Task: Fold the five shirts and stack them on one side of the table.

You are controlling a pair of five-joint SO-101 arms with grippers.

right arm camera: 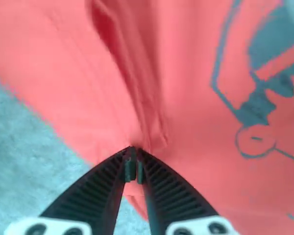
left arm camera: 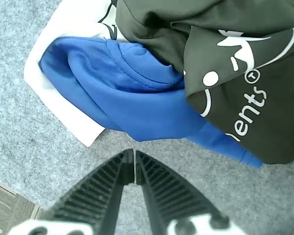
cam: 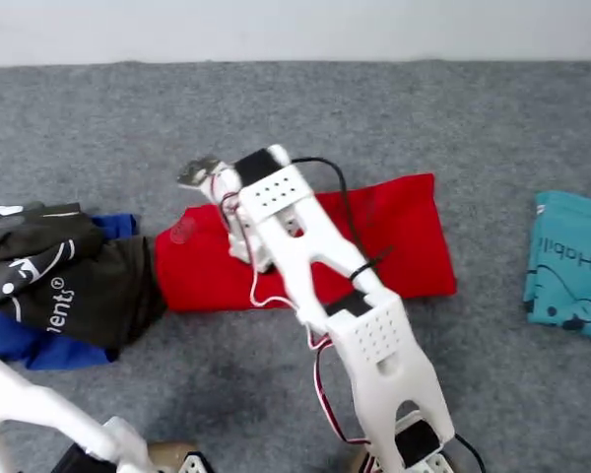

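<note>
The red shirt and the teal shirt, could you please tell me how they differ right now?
The red shirt lies mid-table as a long band; the teal shirt sits apart at the high view's edge, partly cut off. The right gripper is shut on a fold of the red shirt; nothing touches the teal shirt. Both lie on the grey table and carry a line drawing.

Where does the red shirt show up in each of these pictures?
High view: red shirt mid-table, under the right arm.
Right wrist view: it is pinched by the right gripper.
Left wrist view: blue shirt and black shirt instead.
Shared landmark: grey table.
</note>
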